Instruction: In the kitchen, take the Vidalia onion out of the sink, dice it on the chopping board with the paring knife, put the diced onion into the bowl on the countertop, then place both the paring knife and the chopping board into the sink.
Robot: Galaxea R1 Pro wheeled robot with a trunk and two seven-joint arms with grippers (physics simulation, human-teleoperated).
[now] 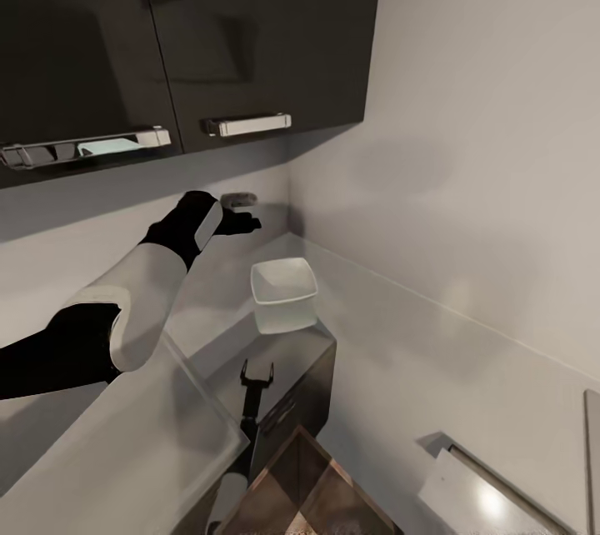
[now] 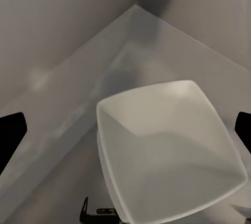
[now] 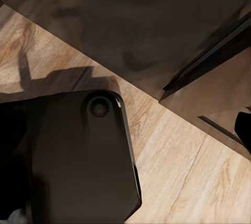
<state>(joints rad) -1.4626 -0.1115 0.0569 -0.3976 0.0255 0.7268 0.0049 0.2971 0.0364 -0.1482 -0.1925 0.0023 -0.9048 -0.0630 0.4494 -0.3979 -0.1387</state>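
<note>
So this is a kitchen corner: pale grey walls meeting at the back, and a smooth grey, slightly shiny tabletop (image 1: 208, 285) that runs right into that corner and ends in a short edge over dark lower cabinets (image 1: 292, 402). Overhead there are glossy black wall cabinets (image 1: 192, 27) with chrome bar handles (image 1: 247, 125). Down past the tabletop's edge you can see wood-plank floor (image 1: 325, 493), and the right wrist view shows the same light wood grain next to dark cabinet fronts. The bowl (image 1: 284, 294) is white, deep and squarish with rounded corners, looks empty inside, and sits on the tabletop close to that end edge, a bit out from the back corner. The left wrist view looks straight down into it (image 2: 167, 150). The left arm reaches out over the tabletop toward the corner, and the left gripper (image 1: 240, 222) hangs above the surface beyond the bowl, not touching it; its dark fingertips (image 2: 11, 132) sit at opposite sides of the wrist view, so it's spread wide with nothing in it. The right gripper (image 1: 257, 374) hangs low in front of the lower cabinets, fingers apart, holding nothing.
</note>
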